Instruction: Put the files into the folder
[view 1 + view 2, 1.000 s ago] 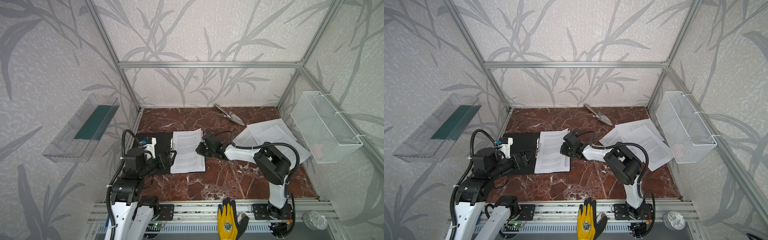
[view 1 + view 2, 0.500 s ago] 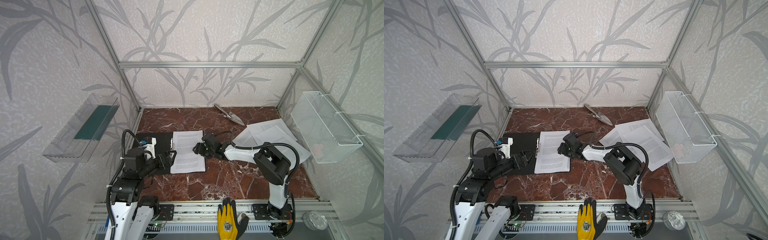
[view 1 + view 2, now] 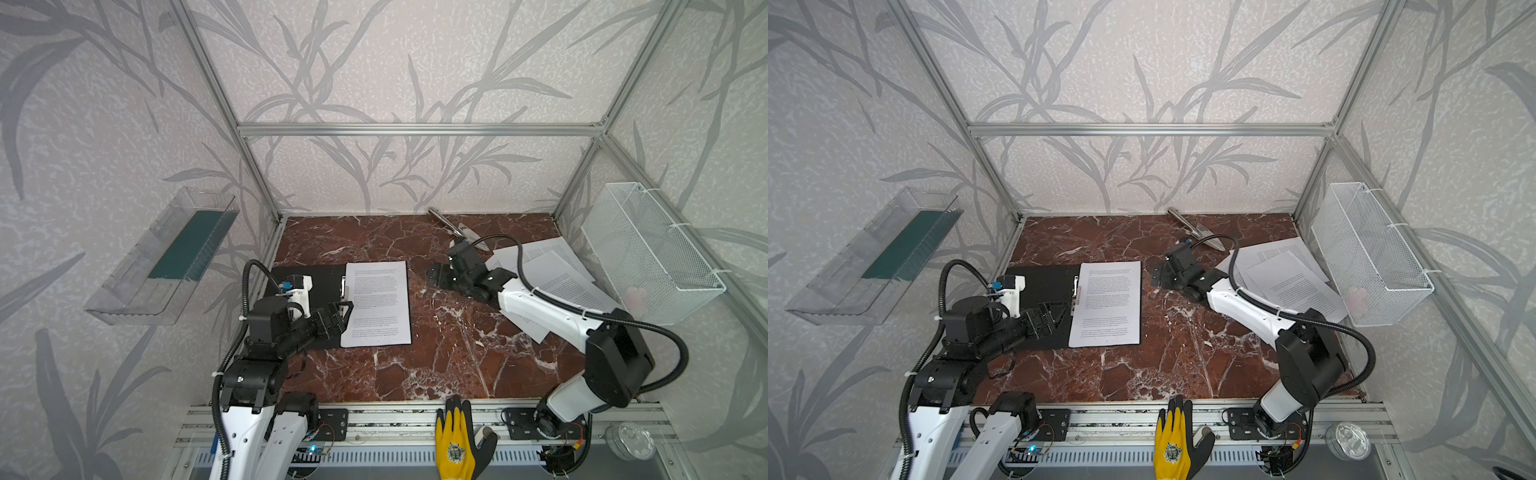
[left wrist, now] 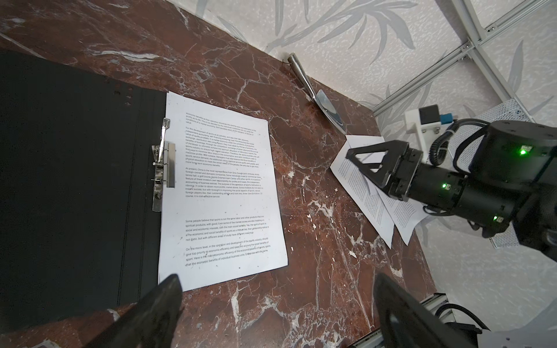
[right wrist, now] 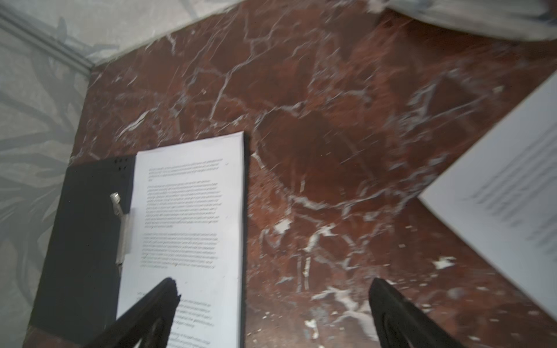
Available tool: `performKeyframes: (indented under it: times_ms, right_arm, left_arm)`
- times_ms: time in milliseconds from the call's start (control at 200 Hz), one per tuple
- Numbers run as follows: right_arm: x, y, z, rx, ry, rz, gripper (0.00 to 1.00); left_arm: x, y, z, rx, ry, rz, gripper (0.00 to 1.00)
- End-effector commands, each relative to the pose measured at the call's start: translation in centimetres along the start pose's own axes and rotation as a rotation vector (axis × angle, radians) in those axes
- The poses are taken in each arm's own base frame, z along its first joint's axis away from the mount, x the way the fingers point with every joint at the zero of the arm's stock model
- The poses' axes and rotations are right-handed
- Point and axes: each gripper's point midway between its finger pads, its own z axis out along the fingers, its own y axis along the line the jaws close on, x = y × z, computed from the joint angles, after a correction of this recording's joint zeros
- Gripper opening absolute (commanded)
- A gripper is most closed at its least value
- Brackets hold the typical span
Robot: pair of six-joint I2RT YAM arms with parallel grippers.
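The folder (image 3: 322,286) lies open and flat on the left of the tabletop (image 3: 415,365). One printed sheet (image 3: 378,303) rests on its right half with a long edge at the metal clip (image 4: 164,168); whether the clip pins that edge cannot be told. The remaining files (image 3: 557,278) sit in a loose, fanned pile well apart on the right, near the wire basket (image 3: 648,253). The right gripper (image 3: 435,276) hangs spread wide and empty above bare marble between the sheet and the pile. The left gripper (image 3: 347,318), equally wide and empty, hovers over the near part of the folder beside the sheet's edge. The step in hand looks like fetching the next page. To do it well, the right gripper should go for the pile's top sheet alone, at a corner or edge that overhangs its neighbours. It should come in low so one finger can slide underneath without dragging the whole fan. The page should then travel flat and low, land square on the sheet in the folder, and butt against the clip. The left gripper is well placed to steady the folder, provided it avoids the landing area.
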Motion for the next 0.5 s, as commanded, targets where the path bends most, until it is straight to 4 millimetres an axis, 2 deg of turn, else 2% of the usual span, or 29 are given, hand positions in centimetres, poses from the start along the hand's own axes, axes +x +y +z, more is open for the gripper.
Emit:
performKeyframes:
  times_ms: [0, 200, 305, 430, 500]
  right_arm:
    - [2.1, -6.3, -0.8, 0.101, 0.106, -0.046, 0.99]
    - [2.4, -12.5, -1.8, 0.130, 0.123, 0.088, 0.99]
    - [3.5, -15.5, -1.9, 0.164, 0.149, 0.176, 1.00]
    - [4.6, -18.6, -2.4, 0.215, 0.152, 0.254, 1.00]
    - [5.2, -20.5, -2.9, 0.267, 0.142, 0.297, 1.00]
  left_arm:
    - [0.2, -1.9, -0.4, 0.103, 0.003, 0.029, 0.99]
    - [1.1, -5.3, -0.1, 0.336, 0.021, -0.044, 0.99]
    - [0.3, -7.6, 0.3, 0.513, 0.025, -0.092, 0.99]
    - [-1.1, -8.2, 2.0, 0.665, -0.014, -0.229, 0.99]
    - [-1.2, -7.9, 3.6, 0.669, 0.016, -0.282, 0.99]
